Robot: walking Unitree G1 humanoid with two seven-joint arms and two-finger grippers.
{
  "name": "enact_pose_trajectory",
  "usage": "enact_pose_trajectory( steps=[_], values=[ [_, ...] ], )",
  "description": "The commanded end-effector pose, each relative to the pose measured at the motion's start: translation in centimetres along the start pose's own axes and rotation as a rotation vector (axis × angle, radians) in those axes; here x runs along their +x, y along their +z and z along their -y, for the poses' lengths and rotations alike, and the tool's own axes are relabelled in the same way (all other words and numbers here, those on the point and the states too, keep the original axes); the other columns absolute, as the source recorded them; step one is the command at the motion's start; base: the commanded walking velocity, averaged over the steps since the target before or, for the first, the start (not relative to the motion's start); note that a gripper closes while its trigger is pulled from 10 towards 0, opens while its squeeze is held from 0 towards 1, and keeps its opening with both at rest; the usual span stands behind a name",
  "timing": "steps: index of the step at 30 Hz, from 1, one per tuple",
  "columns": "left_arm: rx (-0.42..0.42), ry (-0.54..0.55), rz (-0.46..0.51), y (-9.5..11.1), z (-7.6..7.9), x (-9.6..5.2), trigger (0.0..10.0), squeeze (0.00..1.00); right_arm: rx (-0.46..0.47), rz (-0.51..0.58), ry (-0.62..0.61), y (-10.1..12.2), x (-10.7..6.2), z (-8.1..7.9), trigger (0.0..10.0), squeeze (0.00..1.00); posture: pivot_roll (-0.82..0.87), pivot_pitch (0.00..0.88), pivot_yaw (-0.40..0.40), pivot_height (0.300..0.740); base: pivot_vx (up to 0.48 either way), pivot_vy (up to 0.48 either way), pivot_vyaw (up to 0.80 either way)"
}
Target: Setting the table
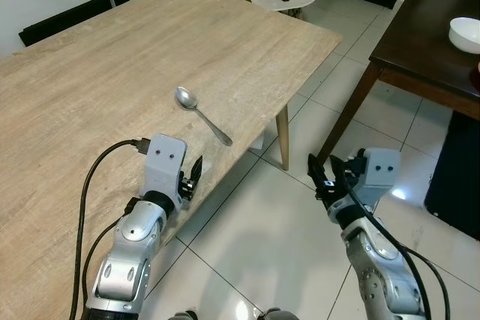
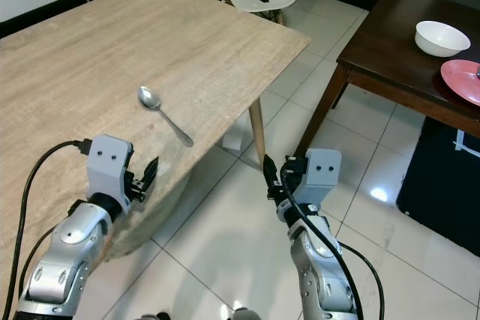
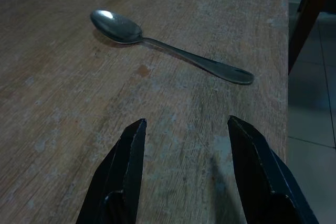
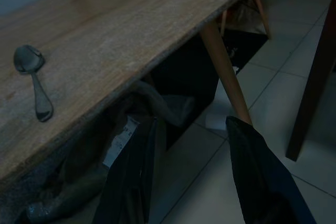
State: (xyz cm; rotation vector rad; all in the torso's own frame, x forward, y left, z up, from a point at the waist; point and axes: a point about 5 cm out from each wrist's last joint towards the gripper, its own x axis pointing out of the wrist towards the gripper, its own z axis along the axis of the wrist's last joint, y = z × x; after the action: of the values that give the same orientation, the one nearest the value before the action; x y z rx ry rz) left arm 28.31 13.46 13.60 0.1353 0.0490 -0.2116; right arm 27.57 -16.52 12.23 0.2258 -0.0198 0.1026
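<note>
One spoon (image 3: pixel 168 45) on table (image 1: pixel 90 73), just beyond parted left gripper (image 3: pixel 184 145) jaws.

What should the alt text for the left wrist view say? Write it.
A metal spoon lies on a light wooden table, bowl up, just beyond the left gripper, whose two black fingers are open and empty above the tabletop. The table's edge and tiled floor show alongside.

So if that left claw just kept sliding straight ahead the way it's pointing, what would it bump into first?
Probably the spoon. The left gripper is open, low over the wooden table, and the spoon lies crosswise just ahead.
</note>
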Motion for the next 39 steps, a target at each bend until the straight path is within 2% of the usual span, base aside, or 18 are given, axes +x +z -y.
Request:
enact_pose_trajectory(
  steps=[1,6,39],
  values=[
    [-0.003,-0.009,-0.016,-0.51,0.14,0.09,10.0,0.00,0.010,-0.015,-0.017,-0.34,0.00,0.31,10.0,0.00,-0.11,0.021,0.038,0.740,0.000,0.000,0.00],
    [-0.003,-0.009,-0.010,-0.39,0.20,0.26,10.0,0.00,0.032,-0.019,-0.017,-0.51,-0.02,0.26,10.0,0.00,-0.11,0.018,0.039,0.740,0.000,0.000,-0.64],
    [0.003,-0.027,0.000,-0.33,0.37,0.91,10.0,0.00,0.029,-0.010,-0.020,-0.33,-0.02,0.47,10.0,0.00,-0.12,0.021,0.045,0.740,0.000,0.000,-0.80]
  ],
)
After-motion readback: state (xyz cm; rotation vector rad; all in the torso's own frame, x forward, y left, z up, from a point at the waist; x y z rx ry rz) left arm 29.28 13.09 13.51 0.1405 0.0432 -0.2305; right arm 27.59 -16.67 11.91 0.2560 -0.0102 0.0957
